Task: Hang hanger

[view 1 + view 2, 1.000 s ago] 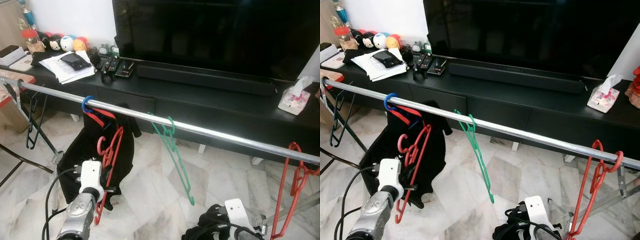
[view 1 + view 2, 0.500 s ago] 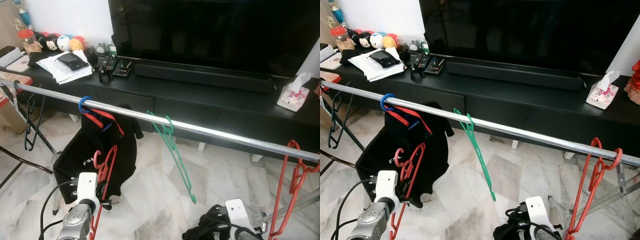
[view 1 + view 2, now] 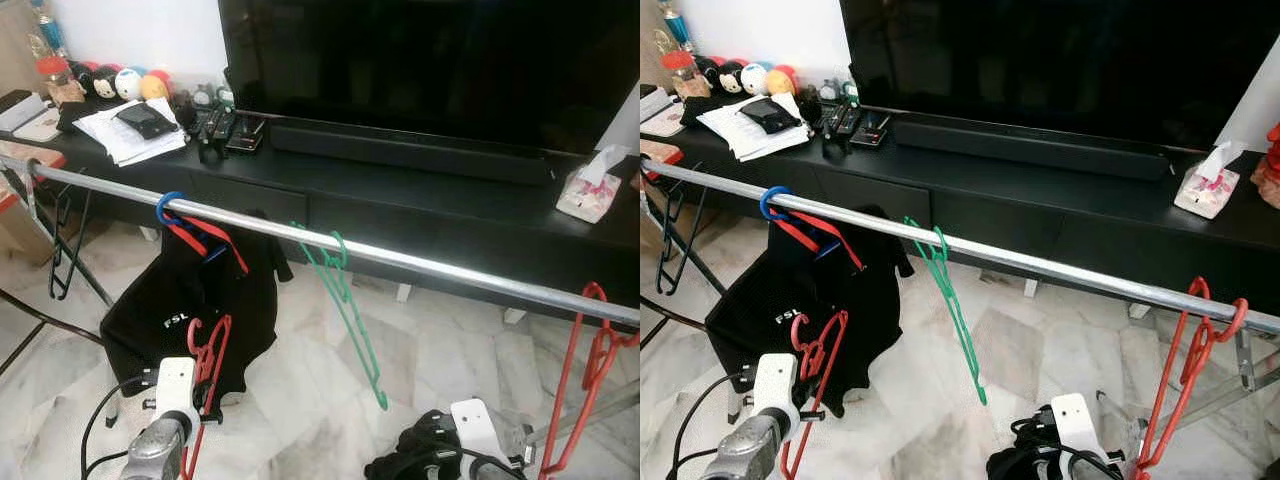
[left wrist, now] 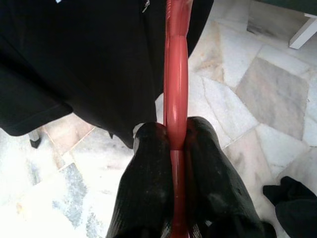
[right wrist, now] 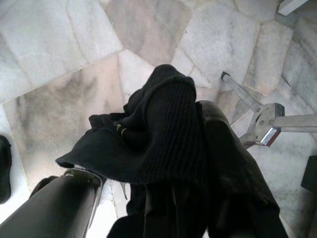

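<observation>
While the red plastic hanger [image 3: 205, 370] is being pinched at its lower frame between the two black fingers [image 4: 148, 198] of the left gripper [image 4: 174, 144], it is standing hook-up well below the long silver metal rail [image 3: 400, 262], so the hanging itself is not yet done. Its hook is sitting in front of the black garment [image 3: 170, 310] that is draping from a blue hanger [image 3: 185, 222] on the rail. What is left, by my judgement, is raising the hanger and catching its hook over a bare stretch of rail, perhaps between that garment and the green plastic hanger [image 3: 345, 300] dangling nearby. Further along, another red hanger [image 3: 585, 370] is hanging at the rail's right end. The right gripper [image 5: 193, 163] is sitting low over the marble floor [image 3: 440, 360], its fingers closing on a bundle of black knitted cloth [image 5: 148, 144]. Behind the rail, a low black bench [image 3: 450, 195] is carrying a large dark television [image 3: 430, 70].
</observation>
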### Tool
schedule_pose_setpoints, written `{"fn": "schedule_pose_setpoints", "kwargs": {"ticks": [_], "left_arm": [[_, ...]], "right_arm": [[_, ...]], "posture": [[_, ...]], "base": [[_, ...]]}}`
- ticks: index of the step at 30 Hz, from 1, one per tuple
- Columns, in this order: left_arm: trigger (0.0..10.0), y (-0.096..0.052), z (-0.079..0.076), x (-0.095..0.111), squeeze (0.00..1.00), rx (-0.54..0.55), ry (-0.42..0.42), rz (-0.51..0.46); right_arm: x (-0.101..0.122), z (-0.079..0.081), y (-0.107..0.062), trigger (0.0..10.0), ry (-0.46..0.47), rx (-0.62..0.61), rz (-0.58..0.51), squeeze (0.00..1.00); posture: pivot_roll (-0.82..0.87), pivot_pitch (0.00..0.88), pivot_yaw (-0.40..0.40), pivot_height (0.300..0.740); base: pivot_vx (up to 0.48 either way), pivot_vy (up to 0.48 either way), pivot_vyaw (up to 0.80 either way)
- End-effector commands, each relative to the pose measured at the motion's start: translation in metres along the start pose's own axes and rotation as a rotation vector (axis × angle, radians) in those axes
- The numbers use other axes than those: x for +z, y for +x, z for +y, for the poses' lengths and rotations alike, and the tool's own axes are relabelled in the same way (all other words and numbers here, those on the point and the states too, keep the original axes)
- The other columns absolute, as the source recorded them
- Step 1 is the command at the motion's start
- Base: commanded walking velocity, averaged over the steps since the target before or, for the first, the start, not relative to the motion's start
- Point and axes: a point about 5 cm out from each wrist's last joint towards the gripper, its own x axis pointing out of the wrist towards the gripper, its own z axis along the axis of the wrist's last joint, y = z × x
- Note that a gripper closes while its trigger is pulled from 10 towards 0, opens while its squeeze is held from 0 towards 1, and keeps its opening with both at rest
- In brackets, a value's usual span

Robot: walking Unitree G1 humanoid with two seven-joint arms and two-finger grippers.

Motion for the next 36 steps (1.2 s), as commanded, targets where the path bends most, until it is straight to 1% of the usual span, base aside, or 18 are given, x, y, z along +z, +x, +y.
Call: {"fn": "schedule_pose_setpoints", "kwargs": {"ticks": [1, 3, 5, 8, 21, 28, 36], "left_arm": [[10.0, -0.002, 0.001, -0.007, 0.0, 0.008, 0.001, 0.029], [10.0, -0.003, 0.001, -0.009, 0.0, 0.009, 0.002, 0.04], [10.0, -0.006, 0.006, -0.016, 0.0, 0.017, 0.0, 0.067], [10.0, -0.008, 0.01, -0.02, 0.0, 0.02, 0.003, 0.083], [10.0, -0.008, 0.006, -0.024, 0.0, 0.014, 0.008, 0.103], [10.0, -0.01, 0.008, -0.028, 0.0, 0.018, 0.005, 0.129], [10.0, -0.012, 0.013, -0.032, 0.0, 0.028, 0.0, 0.15]], "right_arm": [[-0.004, 0.0, -0.001, 10.0, 0.004, -0.004, 0.011, 0.0], [-0.003, 0.001, -0.001, 10.0, 0.003, -0.003, 0.01, 0.0], [-0.003, 0.002, -0.001, 10.0, 0.002, 0.0, 0.008, 0.0], [-0.003, 0.003, -0.001, 10.0, 0.002, 0.003, 0.006, 0.0], [-0.004, 0.004, -0.001, 10.0, 0.002, 0.013, 0.003, 0.0], [-0.004, 0.004, -0.001, 10.0, -0.003, 0.015, 0.002, 0.0], [-0.003, 0.004, -0.001, 10.0, -0.004, 0.016, 0.0, 0.0]], "posture": [[-0.08, 0.031, -0.014, 0.74], [-0.09, 0.028, -0.011, 0.74], [-0.09, 0.022, -0.008, 0.74], [-0.09, 0.02, -0.005, 0.74], [-0.09, 0.007, 0.0, 0.74], [-0.09, 0.001, -0.001, 0.74], [-0.09, 0.01, -0.005, 0.74]], "base": [[-0.289, 0.0, 0.0], [-0.289, 0.0, 0.0], [-0.298, 0.0, 0.0], [-0.315, 0.0, 0.0], [-0.319, 0.0, 0.0], [-0.321, 0.0, 0.0], [-0.33, 0.0, 0.0]]}}
